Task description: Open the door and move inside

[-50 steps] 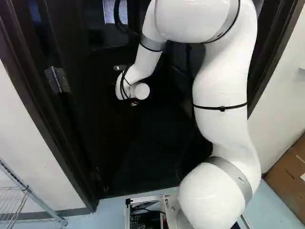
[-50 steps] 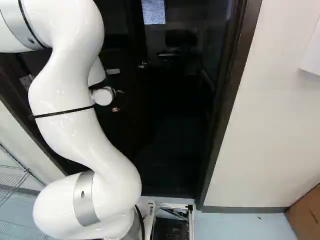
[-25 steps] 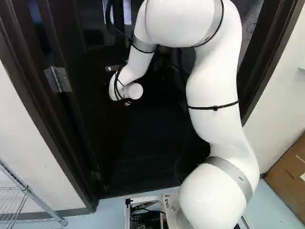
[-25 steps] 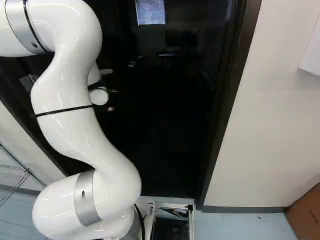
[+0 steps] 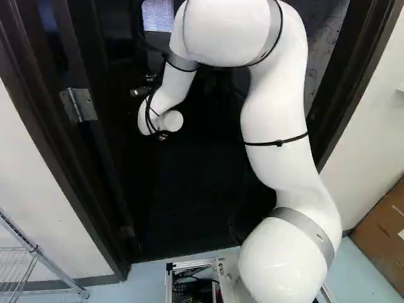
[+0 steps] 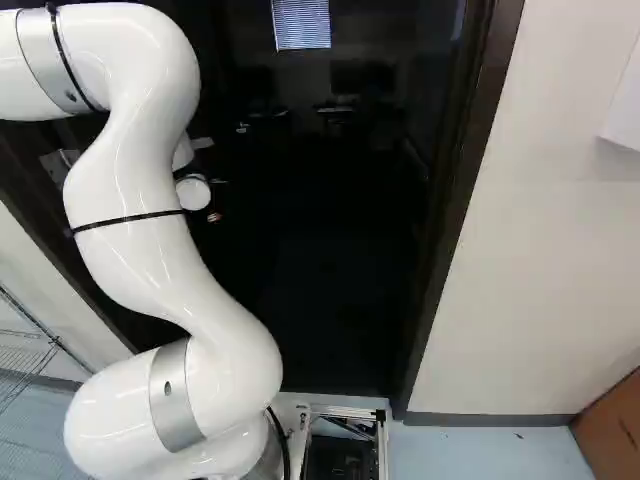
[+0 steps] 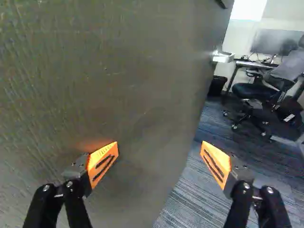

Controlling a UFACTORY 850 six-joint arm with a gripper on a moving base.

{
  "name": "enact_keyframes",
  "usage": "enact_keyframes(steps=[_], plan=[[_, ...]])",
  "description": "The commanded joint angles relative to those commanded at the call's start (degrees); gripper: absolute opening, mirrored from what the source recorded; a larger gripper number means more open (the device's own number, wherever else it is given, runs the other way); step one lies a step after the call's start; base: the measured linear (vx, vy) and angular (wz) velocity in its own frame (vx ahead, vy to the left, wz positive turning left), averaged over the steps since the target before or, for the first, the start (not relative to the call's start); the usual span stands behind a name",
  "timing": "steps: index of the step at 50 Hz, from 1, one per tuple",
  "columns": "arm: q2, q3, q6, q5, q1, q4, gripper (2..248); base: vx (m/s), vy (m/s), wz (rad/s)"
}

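Note:
The dark door stands partly swung into the room beyond, held by a metal hinge on its left side. My gripper is small and dark at the arm's end, beside the door's inner part in the left base view. In the wrist view the gripper is open and empty. One orange finger is close against the door's face; whether it touches, I cannot tell. The other stands past the door's edge, over carpet. A silver handle juts from that edge, ahead of the fingers.
The dark frame borders the doorway, with white wall to its right. Inside are a carpet, an office chair and a desk with a monitor. A wire rack stands at the left, brown boxes at the right.
The arm's end has shifted left in both base views. The door's handle has gone the same way, the door swinging wider and showing more of the room. The base has not moved.

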Motion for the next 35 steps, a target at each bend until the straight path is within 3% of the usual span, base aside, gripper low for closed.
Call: enact_keyframes(steps=[35], plan=[[-0.49,-0.64,0.00,0.00,0.44,-4.87,247,0.000,0.000,0.000]])
